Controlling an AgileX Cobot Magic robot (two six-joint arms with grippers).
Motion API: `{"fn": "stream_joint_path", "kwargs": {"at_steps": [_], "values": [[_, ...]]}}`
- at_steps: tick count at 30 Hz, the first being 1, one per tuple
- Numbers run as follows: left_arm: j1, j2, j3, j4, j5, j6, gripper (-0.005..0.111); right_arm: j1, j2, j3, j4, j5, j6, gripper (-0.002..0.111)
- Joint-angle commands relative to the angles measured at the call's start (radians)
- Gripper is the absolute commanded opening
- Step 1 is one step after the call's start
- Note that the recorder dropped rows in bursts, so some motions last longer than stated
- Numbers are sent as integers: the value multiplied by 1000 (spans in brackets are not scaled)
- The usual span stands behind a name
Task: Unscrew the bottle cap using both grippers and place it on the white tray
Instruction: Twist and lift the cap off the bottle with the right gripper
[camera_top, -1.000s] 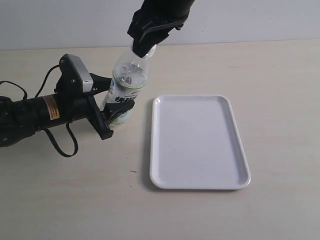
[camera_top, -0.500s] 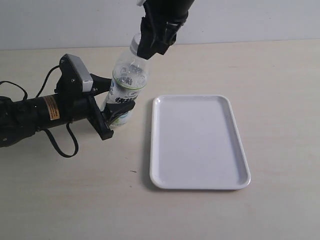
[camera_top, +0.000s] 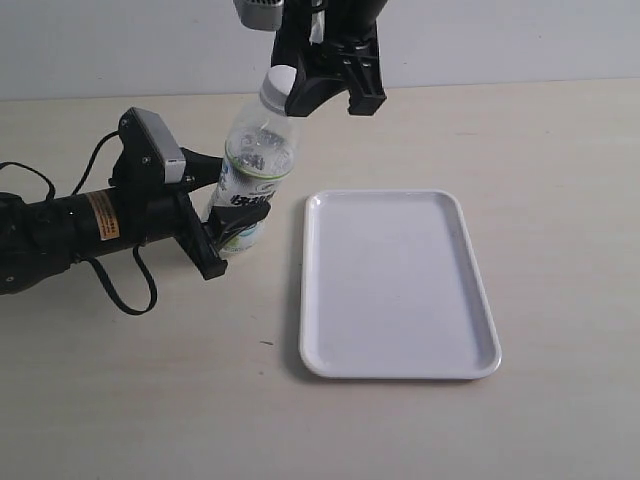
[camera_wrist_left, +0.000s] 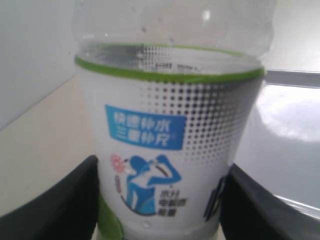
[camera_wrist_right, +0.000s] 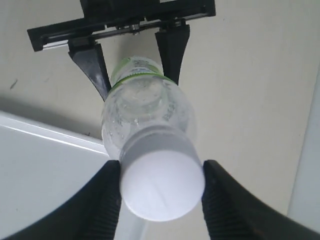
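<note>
The bottle (camera_top: 255, 165) stands left of the white tray (camera_top: 400, 285), with the bottle cap (camera_top: 279, 80) on.
Left gripper (camera_top: 225, 215) clamps its label (camera_wrist_left: 165, 150); right gripper (camera_wrist_right: 160, 175) straddles the cap, contact indeterminate. Beige matte table (camera_top: 130, 400), plain grey wall (camera_top: 120, 45) beyond.

Bright, even, soft light fills the exterior view. The table (camera_top: 150, 400) carries only faint shadows, and the white tray (camera_top: 400, 290) beside the left claw (camera_top: 240, 200) has a mild sheen. Up close in that claw, the bottle (camera_wrist_left: 170, 150) label looks soft, and the tray beyond it glares. Inside the right claw (camera_wrist_right: 161, 195) the bottle cap (camera_wrist_right: 162, 182) is blown out white, and the fingers (camera_wrist_right: 107, 200) are blurred.
</note>
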Motion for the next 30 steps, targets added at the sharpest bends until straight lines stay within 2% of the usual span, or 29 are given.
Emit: {"fn": "stream_joint_path", "kwargs": {"at_steps": [1,13,19,30], "values": [[-4,-16,0,-38,-63,-41,0,2,-1,-8,-20,-12,-146,0],[-4,-16,0,-38,-63,-41,0,2,-1,-8,-16,-12,-443,0],[-4,-16,0,-38,-63,-44,0,2,-1,-8,-12,-12,-663,0],[-4,-16,0,-48,-63,-46,0,2,-3,-8,-20,-31,-672,0]]}}
